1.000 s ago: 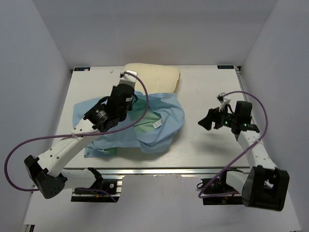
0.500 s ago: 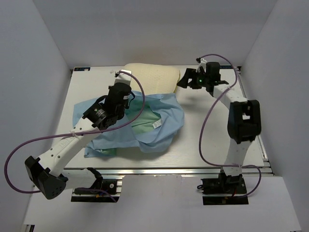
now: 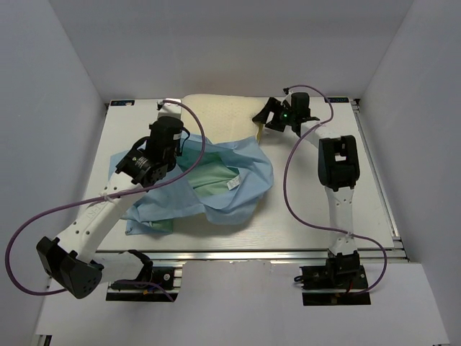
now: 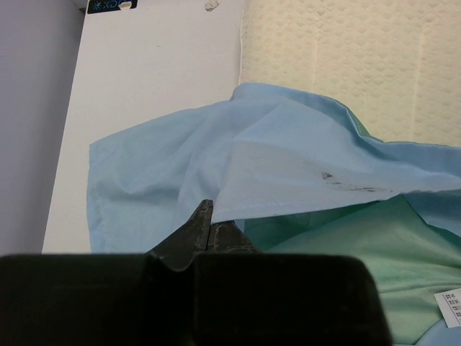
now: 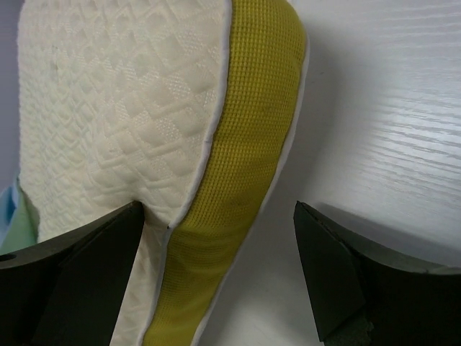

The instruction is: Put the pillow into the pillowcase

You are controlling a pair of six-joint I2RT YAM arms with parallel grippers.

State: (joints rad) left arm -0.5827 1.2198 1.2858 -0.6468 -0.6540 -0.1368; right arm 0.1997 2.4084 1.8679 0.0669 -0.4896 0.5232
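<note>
The cream pillow (image 3: 220,114) lies at the back middle of the table, its near part under the pillowcase (image 3: 230,198). That light blue sack is crumpled mid-table, with its mint-green inside (image 4: 346,245) showing. My left gripper (image 3: 177,149) is shut on its upper blue hem (image 4: 209,216), holding it raised in front of the pillow (image 4: 346,65). My right gripper (image 3: 263,117) stands open at the pillow's right end. One finger (image 5: 86,252) is over the quilted top (image 5: 122,108) and the other (image 5: 338,267) over the table. The yellow side band (image 5: 252,130) lies between them, untouched.
A white label (image 3: 233,185) is sewn on the pillowcase. Grey walls close in the table (image 3: 324,209) on three sides. Purple cables loop from both arms, and the right arm's links stretch along the right half of the table.
My right arm swung from the table's right middle to the back, ending at the pillow's right end with its jaws wider. My left gripper shifted left, still holding the hem.
</note>
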